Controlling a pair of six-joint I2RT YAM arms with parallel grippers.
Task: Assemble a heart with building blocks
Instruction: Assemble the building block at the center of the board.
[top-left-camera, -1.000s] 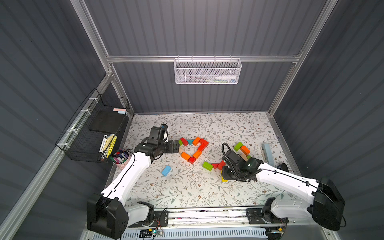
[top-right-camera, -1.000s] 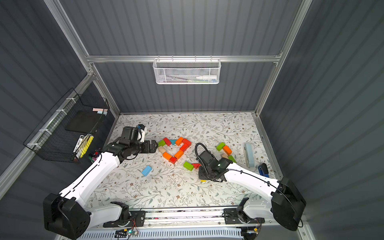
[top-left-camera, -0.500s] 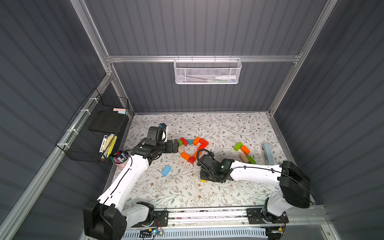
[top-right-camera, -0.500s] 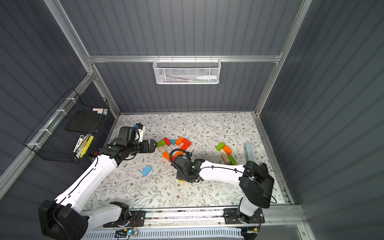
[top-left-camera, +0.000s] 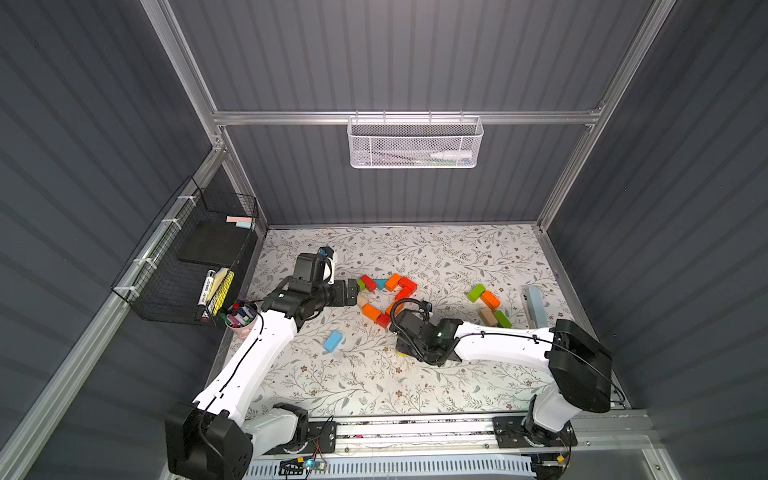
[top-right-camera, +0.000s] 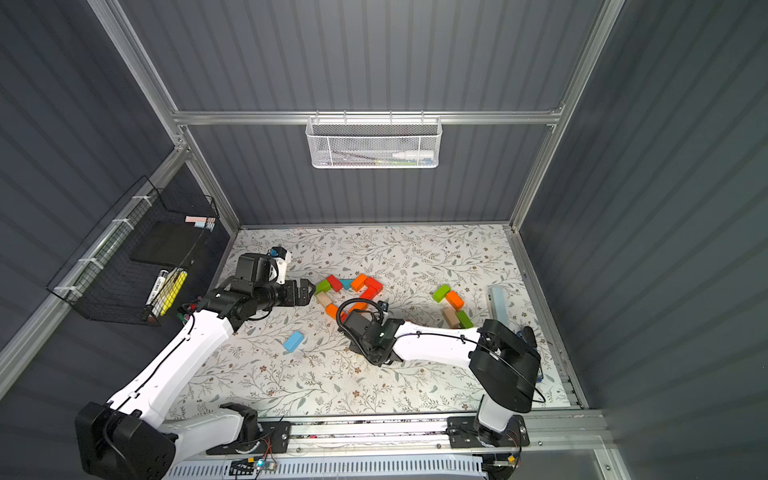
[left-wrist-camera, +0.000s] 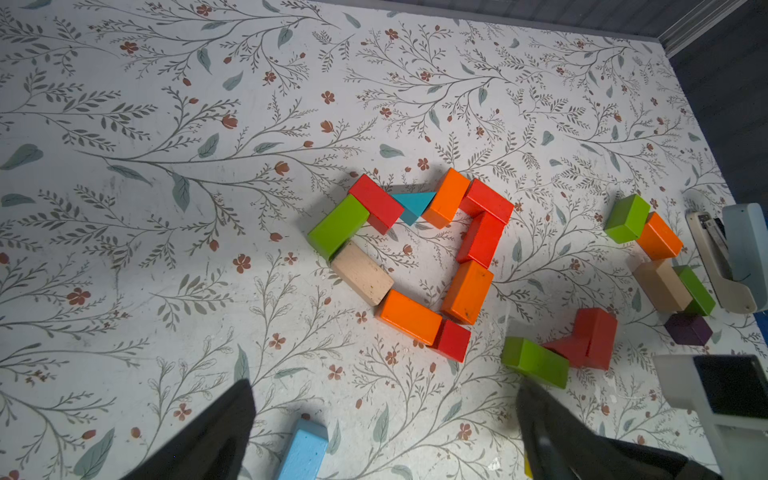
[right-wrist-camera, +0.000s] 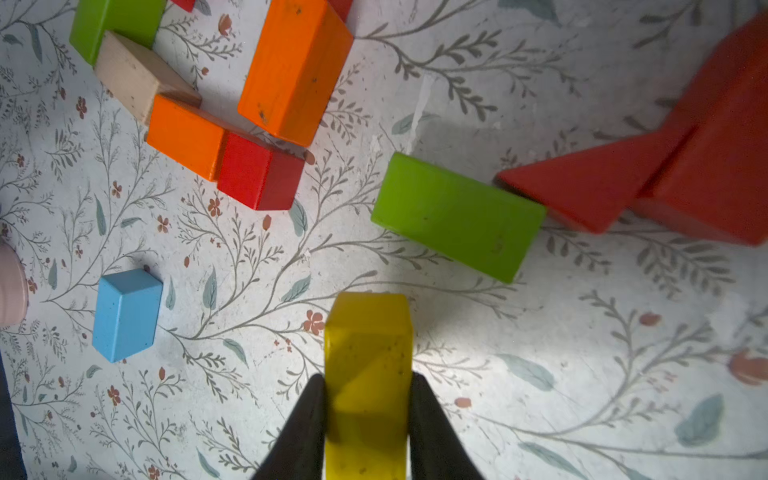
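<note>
Grip: right gripper (right-wrist-camera: 368, 380) clamps a yellow painted wooden brick (right-wrist-camera: 368, 328) by its long sides, low over the floral mat (right-wrist-camera: 582, 374). Just beyond: loose green brick (right-wrist-camera: 457, 216), light blue brick (right-wrist-camera: 126, 313). Farther: heart outline (left-wrist-camera: 409, 316) of red, orange, green and tan bricks, seemingly near closed. Left gripper (left-wrist-camera: 384, 386), jaws wide and empty, hovers beside it. Advice: lower the brick flat, seat it flush, nudge no neighbour, then release.

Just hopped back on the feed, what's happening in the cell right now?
The right gripper is shut on a yellow block near the lower tip of the heart outline. The left gripper is open and empty, hovering beside the outline. A green brick, red pieces and a blue block lie loose.
</note>
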